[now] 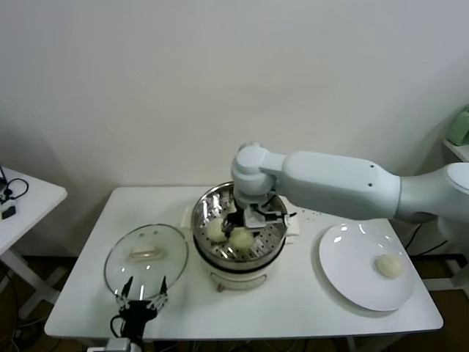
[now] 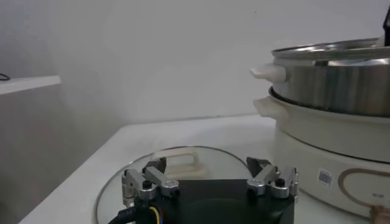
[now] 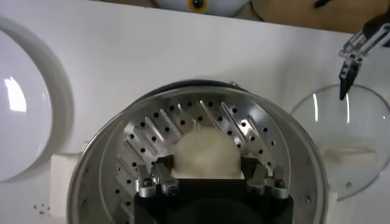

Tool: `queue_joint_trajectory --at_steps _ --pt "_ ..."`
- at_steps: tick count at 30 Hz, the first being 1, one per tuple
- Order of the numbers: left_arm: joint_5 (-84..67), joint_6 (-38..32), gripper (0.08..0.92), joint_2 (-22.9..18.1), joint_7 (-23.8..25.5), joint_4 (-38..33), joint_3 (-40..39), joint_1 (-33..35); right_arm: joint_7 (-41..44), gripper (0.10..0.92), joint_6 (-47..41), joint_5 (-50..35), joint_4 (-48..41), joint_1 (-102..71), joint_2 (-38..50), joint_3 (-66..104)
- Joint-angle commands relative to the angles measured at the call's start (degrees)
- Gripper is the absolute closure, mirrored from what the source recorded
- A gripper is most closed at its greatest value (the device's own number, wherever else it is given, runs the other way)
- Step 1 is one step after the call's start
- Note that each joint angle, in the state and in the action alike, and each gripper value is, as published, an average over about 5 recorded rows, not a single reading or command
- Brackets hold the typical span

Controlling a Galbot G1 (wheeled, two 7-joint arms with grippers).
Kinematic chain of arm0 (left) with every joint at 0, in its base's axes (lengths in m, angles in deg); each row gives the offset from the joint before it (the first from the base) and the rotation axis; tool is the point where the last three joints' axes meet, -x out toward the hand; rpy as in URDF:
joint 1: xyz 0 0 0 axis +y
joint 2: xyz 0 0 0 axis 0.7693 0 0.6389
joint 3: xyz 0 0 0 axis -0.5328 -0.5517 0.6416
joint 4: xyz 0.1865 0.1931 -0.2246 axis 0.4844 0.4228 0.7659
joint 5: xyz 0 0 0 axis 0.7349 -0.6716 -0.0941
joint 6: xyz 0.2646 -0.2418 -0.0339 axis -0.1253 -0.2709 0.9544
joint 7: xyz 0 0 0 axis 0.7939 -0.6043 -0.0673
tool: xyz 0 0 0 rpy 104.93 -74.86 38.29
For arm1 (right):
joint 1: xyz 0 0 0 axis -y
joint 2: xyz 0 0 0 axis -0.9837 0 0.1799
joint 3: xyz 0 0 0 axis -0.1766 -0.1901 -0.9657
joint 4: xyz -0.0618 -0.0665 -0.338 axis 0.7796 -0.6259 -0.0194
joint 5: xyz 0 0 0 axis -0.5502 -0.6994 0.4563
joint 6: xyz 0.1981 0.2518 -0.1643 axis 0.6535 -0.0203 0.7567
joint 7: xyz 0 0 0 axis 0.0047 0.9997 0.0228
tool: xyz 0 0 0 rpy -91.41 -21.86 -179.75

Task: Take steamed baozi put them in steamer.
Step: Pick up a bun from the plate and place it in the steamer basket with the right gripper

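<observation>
Lettering is scarce: the only mark is a small square label on the steamer's white base in the left wrist view, too small to read, beside a curved brown line printed on that base. Going from the left of the head view, a second white table with dark cables on it stands apart against the plain pale wall. The white worktop comes next, carrying a flat glass lid with a pale handle near its left front corner. The left gripper hangs just over the near rim of that lid, its fingers spread open and holding nothing. At the middle stands the steamer, a shiny steel pot with a perforated floor. The right gripper reaches down into it, its fingers closed against the two sides of a steamed baozi just above the perforated floor. Another baozi lies in the steamer beside it. To the right, a white plate holds one more baozi near its right edge. At the far right edge a shelf bears a pale green thing.
</observation>
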Motion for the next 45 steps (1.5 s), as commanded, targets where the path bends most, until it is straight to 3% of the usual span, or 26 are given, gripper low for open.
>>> queue_joint_trajectory --at_steps 1,13,38,45 --pt "-0.01 0.1 0.177 0.2 -0.01 -0.09 0.25 -0.13 -0.1 0.313 1.11 -1.33 -2.31 -1.1 -2.45 -2.56" --pt "-0.03 0.06 0.177 0.17 0.01 -0.09 0.28 -0.23 0.0 0.313 3.45 2.31 -1.67 -2.81 -1.93 -0.93" --pt "-0.12 0.63 0.177 0.35 -0.02 -0.13 0.22 -1.13 1.71 0.304 3.23 1.78 -0.96 -3.7 -0.39 -1.26" --pt "-0.08 0.69 0.177 0.28 -0.04 -0.06 0.21 -1.31 1.99 0.211 4.19 1.72 -0.65 -3.64 -0.23 -0.59"
